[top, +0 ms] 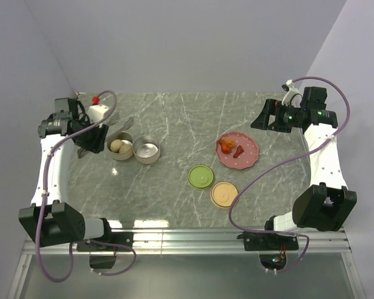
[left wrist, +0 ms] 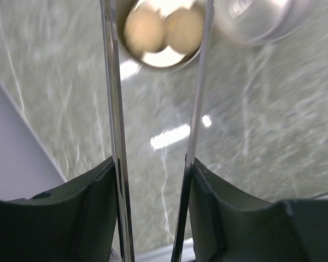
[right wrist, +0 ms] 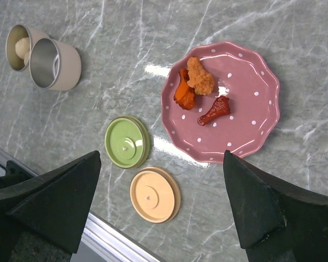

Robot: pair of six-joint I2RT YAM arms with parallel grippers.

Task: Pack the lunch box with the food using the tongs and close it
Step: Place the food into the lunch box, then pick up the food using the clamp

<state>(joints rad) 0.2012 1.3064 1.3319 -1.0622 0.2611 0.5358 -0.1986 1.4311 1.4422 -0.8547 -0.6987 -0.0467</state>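
Note:
My left gripper (top: 97, 134) (left wrist: 153, 183) holds the silver tongs (left wrist: 116, 131), one thin arm against each finger. The tongs' arms stand apart and reach toward a round steel lunch box cup (top: 126, 138). Two beige balls (left wrist: 164, 30) (top: 116, 146) lie inside that cup. A second steel cup (top: 148, 152) (right wrist: 54, 63) stands beside it with nothing showing inside. Red-orange chunks (top: 229, 148) (right wrist: 194, 87) lie on the pink dotted plate (top: 248, 157) (right wrist: 251, 114). My right gripper (top: 262, 118) (right wrist: 159, 164) hangs open above the table near the plate, holding nothing.
A green lid (top: 200, 176) (right wrist: 127, 142) and a beige lid (top: 224, 194) (right wrist: 154, 194) lie flat in front of the plate. A white part with a red tip (top: 97, 107) sits at my left arm's wrist. A metal rail (top: 193, 235) borders the near edge.

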